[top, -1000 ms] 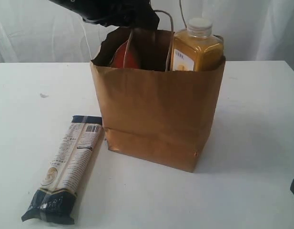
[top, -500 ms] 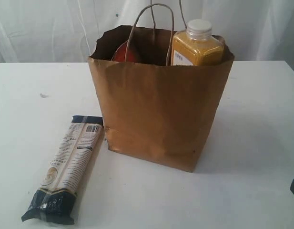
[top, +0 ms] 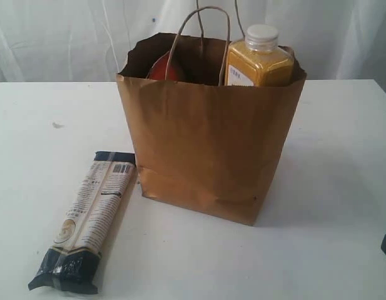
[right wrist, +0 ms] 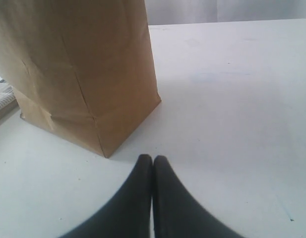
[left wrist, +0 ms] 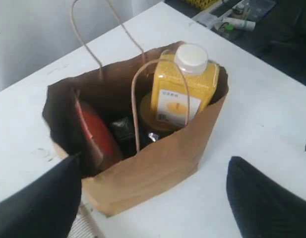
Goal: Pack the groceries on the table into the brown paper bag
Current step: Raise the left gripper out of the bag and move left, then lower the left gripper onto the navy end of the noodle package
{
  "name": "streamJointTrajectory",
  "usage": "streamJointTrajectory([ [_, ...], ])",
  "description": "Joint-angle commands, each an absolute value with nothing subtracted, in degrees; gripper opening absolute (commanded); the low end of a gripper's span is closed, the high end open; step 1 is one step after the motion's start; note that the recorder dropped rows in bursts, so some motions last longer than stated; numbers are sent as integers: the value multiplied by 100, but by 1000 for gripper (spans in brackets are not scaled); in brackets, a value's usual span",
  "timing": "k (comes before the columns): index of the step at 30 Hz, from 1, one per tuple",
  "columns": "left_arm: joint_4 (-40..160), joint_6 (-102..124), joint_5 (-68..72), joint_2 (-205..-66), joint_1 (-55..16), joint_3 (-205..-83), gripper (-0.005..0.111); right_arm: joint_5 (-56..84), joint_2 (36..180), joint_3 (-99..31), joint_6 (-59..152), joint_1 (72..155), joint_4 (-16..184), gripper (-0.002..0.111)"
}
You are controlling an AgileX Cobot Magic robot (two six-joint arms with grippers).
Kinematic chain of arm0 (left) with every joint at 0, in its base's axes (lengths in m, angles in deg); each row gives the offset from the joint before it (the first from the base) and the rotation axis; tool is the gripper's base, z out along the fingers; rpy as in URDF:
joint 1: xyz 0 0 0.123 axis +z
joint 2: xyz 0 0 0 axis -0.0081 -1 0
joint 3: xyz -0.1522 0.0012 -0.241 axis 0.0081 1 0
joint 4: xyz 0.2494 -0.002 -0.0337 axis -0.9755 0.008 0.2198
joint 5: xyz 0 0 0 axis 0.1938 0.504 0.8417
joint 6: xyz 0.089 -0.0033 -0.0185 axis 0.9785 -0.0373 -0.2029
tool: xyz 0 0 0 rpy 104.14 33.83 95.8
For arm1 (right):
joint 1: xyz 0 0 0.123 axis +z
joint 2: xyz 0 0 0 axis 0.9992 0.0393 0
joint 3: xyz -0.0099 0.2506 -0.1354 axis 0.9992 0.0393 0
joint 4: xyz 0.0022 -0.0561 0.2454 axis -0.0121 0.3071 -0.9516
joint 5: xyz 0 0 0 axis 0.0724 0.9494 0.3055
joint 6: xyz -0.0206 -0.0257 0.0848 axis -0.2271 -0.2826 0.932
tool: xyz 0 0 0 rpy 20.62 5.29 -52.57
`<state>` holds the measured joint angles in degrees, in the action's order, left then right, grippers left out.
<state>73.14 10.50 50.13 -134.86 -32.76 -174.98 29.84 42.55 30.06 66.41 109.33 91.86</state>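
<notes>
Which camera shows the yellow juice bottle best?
The left wrist view: looking down into the brown paper bag, it shows the juice bottle, cap, label and body. The exterior view shows only its top; the right wrist view, just the bag.

Our white table (top: pixel 330 137), two things on it.
We see the brown paper bag (top: pixel 205 144) standing upright and the long pasta packet (top: pixel 89 219) lying flat just beside it.

The bag (top: pixel 205 150) is matt brown paper, creased and slightly rough, the bottle (top: pixel 258 65) is glossy clear plastic with a smooth white cap (top: pixel 262 34), the pasta packet (top: pixel 89 219) is shiny crinkled film, and the desk (top: pixel 330 156) is smooth, matt white.
</notes>
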Motion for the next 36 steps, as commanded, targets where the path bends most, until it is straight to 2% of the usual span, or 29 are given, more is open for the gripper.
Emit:
streamJointTrajectory([
  [1, 6765, 568, 5652, -13066, -3277, -17526, 81, 2963, 4229, 3028, 6663, 10892, 9244, 0],
  [6, 6493, 140, 6514, -12841, -3277, -17343, 81, 2963, 4229, 3028, 6663, 10892, 9244, 0],
  [11, 6383, -146, 6589, -12821, -3277, -16408, 81, 2963, 4229, 3028, 6663, 10892, 9244, 0],
  [15, 6019, -477, 5835, -12821, -3277, -15330, 81, 2963, 4229, 3028, 6663, 10892, 9244, 0],
  [20, 5309, -1595, 4082, -12831, -3277, -13950, 81, 2963, 4229, 3028, 6663, 10892, 9244, 0],
  [25, 4733, -2818, 2411, -13132, -3277, -13110, 81, 2963, 4229, 3028, 6663, 10892, 9244, 0],
  [36, 4131, -3339, 1989, -14631, -3277, -12886, 81, 2963, 4229, 3028, 6663, 10892, 9244, 0],
])
